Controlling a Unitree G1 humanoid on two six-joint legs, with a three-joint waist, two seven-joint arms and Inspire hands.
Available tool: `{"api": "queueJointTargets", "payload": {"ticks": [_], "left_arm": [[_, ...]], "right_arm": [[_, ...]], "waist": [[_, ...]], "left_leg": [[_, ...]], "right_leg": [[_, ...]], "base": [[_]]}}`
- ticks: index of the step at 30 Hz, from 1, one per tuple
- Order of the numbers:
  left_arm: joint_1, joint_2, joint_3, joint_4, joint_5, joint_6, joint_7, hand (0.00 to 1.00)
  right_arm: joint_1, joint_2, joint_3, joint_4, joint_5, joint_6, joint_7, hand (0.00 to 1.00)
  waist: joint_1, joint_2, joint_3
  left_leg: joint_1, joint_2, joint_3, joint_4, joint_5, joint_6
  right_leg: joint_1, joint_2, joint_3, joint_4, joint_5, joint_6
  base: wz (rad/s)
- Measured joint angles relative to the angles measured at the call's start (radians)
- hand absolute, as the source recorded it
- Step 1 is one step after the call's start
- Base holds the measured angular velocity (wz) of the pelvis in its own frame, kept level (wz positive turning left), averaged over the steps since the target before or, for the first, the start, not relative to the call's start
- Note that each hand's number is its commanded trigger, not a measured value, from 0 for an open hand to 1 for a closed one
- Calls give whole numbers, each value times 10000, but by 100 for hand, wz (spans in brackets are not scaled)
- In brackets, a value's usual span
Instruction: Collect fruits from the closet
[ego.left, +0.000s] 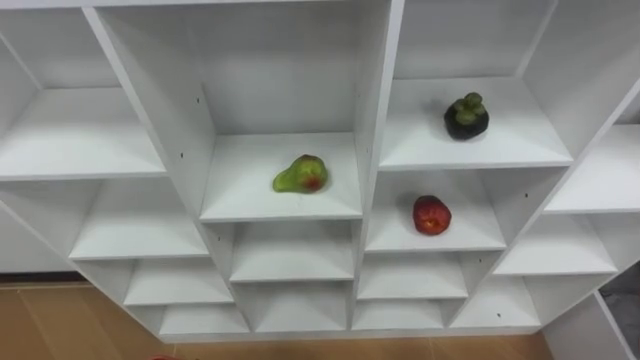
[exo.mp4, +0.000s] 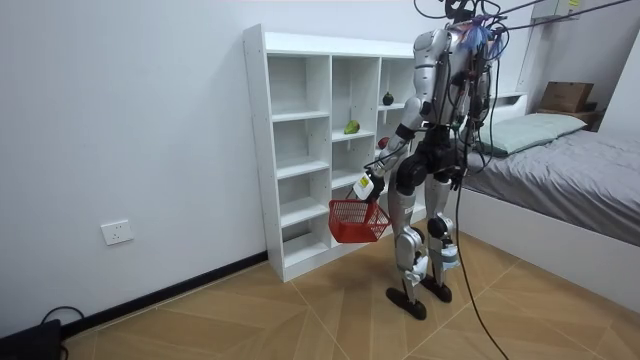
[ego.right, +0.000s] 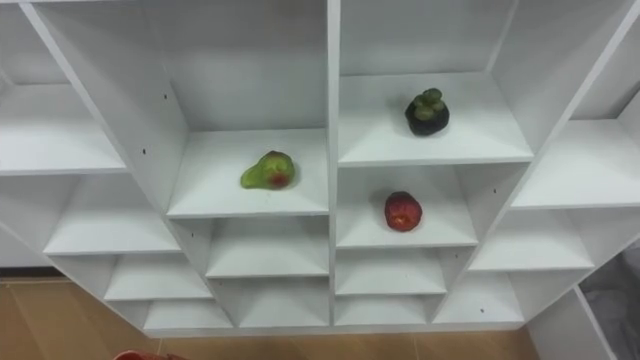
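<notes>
I stand close in front of a white closet (exo.mp4: 300, 110) of open cubbies. A green pear with a red blush (ego.left: 301, 175) lies on a middle shelf. One cubby to the right, a dark mangosteen with a green cap (ego.left: 466, 116) sits a shelf higher. Below it rests a red apple (ego.left: 431, 214). In the room view my left hand (exo.mp4: 366, 186) hangs low beside my hip, curled on the handle of a red wire basket (exo.mp4: 356, 221). The basket's rim (ego.right: 140, 355) peeks in at the bottom edge of the eye views.
The cubbies around the fruit hold nothing. A bed (exo.mp4: 570, 160) with a cardboard box (exo.mp4: 565, 96) behind it stands on the room view's right. Wooden floor (exo.mp4: 250, 320) spreads in front of the closet, and a wall socket (exo.mp4: 117, 232) sits at the left.
</notes>
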Motion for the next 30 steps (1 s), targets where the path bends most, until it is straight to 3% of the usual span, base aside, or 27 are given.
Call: {"api": "queueJointTargets", "payload": {"ticks": [11,18,23,30], "left_arm": [[33,0,-10,-16,19,-62,6,100],[26,3,-79,3,3,-299,-26,100],[90,-13,-80,-213,23,-325,-22,100],[112,19,-85,-460,24,-435,-6,100]], "right_arm": [[-30,17,288,-430,-1,-33,-109,0],[-79,49,470,-1280,-90,-74,-329,0],[655,67,375,-4401,-1487,-227,-610,0],[1611,176,398,-7824,-2234,-436,-737,0]], "waist": [[56,0,33],[76,-53,37],[-8,-37,13],[1,1,-10]], "left_leg": [[-26,-2,35,-71,0,0],[-50,-18,11,-76,0,1],[-158,-16,4,-42,0,0],[-176,-12,36,-52,0,0]], "right_leg": [[-61,4,15,-27,-1,1],[-106,13,72,-35,-5,8],[-205,28,81,-30,-4,6],[-234,16,105,-14,-3,6]], "base": [[0],[-2],[0],[0]]}}
